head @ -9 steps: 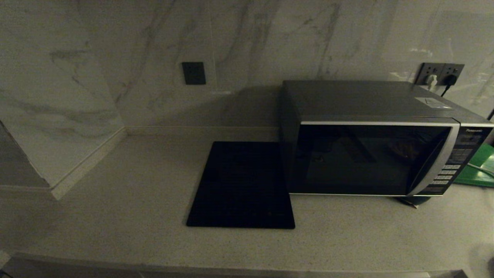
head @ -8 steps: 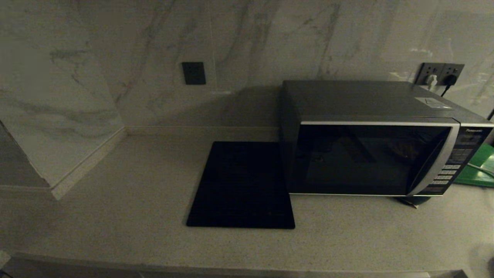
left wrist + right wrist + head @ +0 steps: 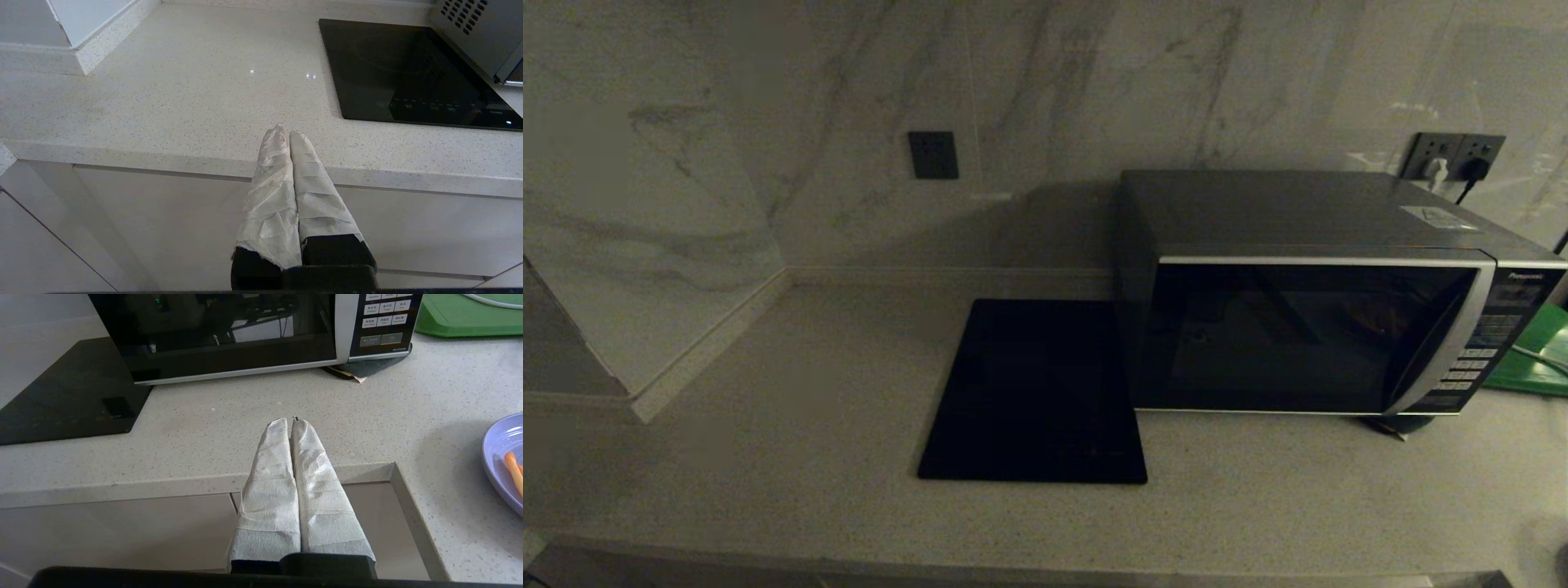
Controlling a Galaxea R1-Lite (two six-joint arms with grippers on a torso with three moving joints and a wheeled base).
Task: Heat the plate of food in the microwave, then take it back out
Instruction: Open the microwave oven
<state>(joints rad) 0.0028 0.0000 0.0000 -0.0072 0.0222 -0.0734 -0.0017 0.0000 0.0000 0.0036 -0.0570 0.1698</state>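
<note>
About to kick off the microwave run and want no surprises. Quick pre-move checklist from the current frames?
1. Dark grey boxy microwave door closed: ok; it must be opened first.
2. Small round lavender plate of orange fry sticks located: ok, on the speckled counter at the edge of the right wrist view; not in the head view.
3. Right end effector empty, fingers together: ok, low at the counter's front edge.
4. Left end effector empty, fingers together: ok, parked at the counter's front edge.
5. Counter in front of the door free: ok; flat black rectangular slab lies beside the microwave.
6. Microwave interior empty: cannot tell.
</note>
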